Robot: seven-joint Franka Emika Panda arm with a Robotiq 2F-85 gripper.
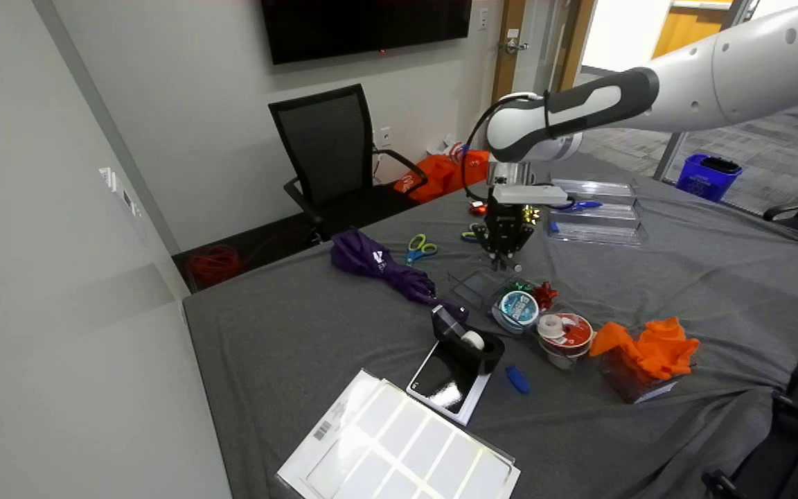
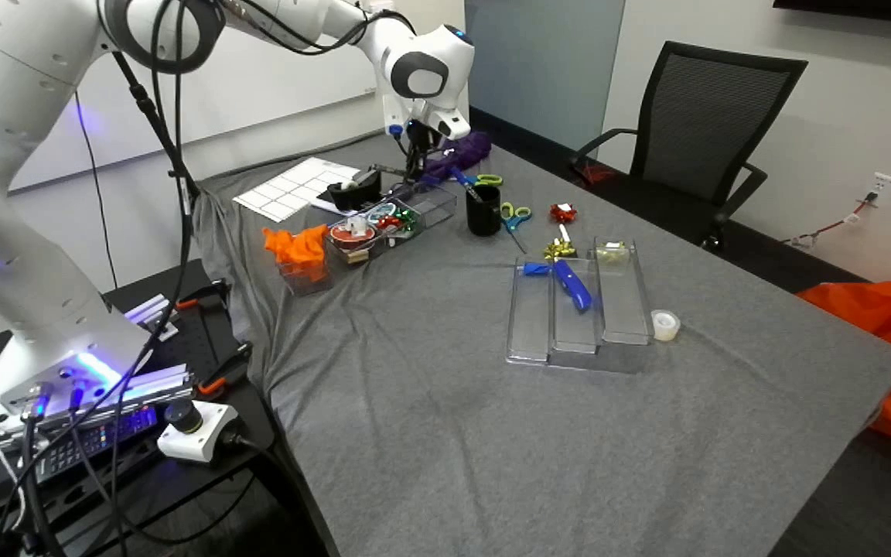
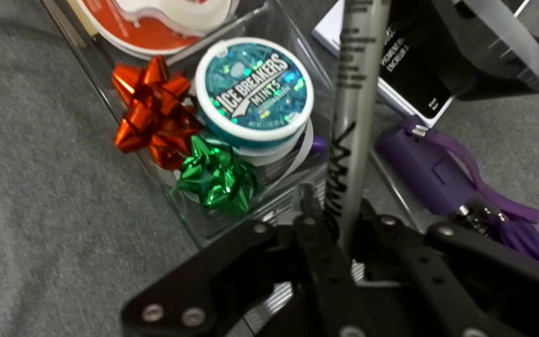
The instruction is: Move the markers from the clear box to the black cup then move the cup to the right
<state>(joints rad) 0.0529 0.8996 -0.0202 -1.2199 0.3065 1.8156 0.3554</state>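
My gripper [image 3: 337, 206] is shut on a grey marker [image 3: 358, 117] printed with black lettering, which slants up across the wrist view. Beneath it lies the clear box [image 3: 204, 222], with a ribbed floor showing between my fingers. In an exterior view the gripper [image 1: 503, 256] hangs just above the box's near-bare compartment [image 1: 479, 283], and the marker's end [image 1: 517, 268] pokes out beside it. The black cup [image 2: 484, 213] stands upright on the table in an exterior view, apart from the gripper, with a blue marker [image 2: 461, 176] leaning out of it.
Inside the box sit a mint tin [image 3: 255, 91], a red bow [image 3: 155, 114] and a green bow [image 3: 218, 175]. A black tape dispenser [image 1: 468, 346] and purple umbrella [image 1: 378, 267] flank it. Scissors [image 2: 515, 213] lie near the cup; a stepped clear tray [image 2: 530, 325] holds a blue cutter [image 2: 571, 286].
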